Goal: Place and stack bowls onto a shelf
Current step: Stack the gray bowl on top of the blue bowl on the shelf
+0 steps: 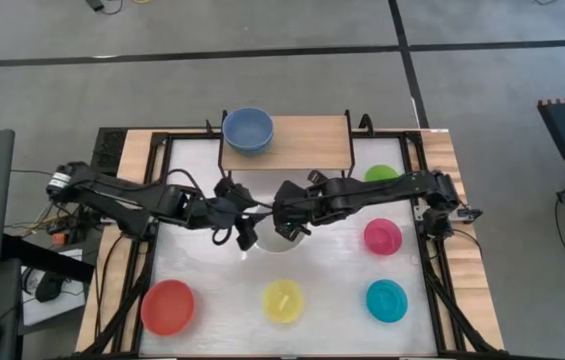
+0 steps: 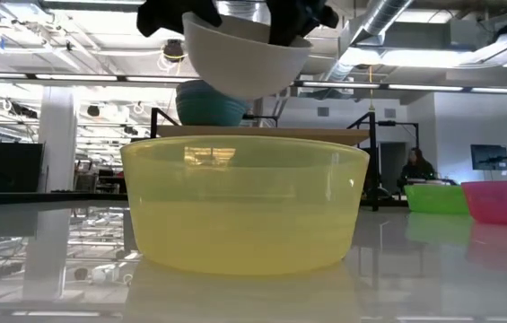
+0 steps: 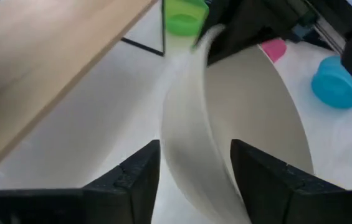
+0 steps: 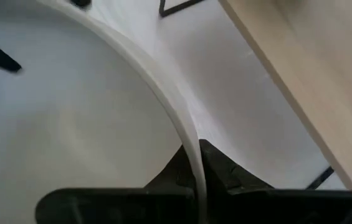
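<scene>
**White bowl held over mid-table, one bowl shelved so far**

We count one bowl on the shelf (image 1: 302, 140): the blue bowl (image 1: 248, 129), on its left end. The rest of the light wooden top is bare.

Both arms meet at mid-table, just near of the shelf. The white bowl (image 2: 246, 56) hangs in the air there, tilted, clear of the tabletop. Our right gripper (image 4: 195, 167) pinches its thin rim, fingers closed on it. Our left gripper (image 3: 191, 163) straddles the wall of the same bowl; its fingers stand apart, and we cannot tell whether they press.

Still on the table (image 1: 222, 300): red bowl (image 1: 168, 305) near left, yellow bowl (image 1: 283, 301) near centre, cyan bowl (image 1: 386, 300) near right, pink bowl (image 1: 383, 236) right, green bowl (image 1: 381, 173) far right beside the shelf. We judge the task early, with most bowls left to place.

The bowls are smooth, thin-walled plastic, round with flat bases; the yellow one looks translucent. The tabletop is glossy white and mirrors the room.
</scene>
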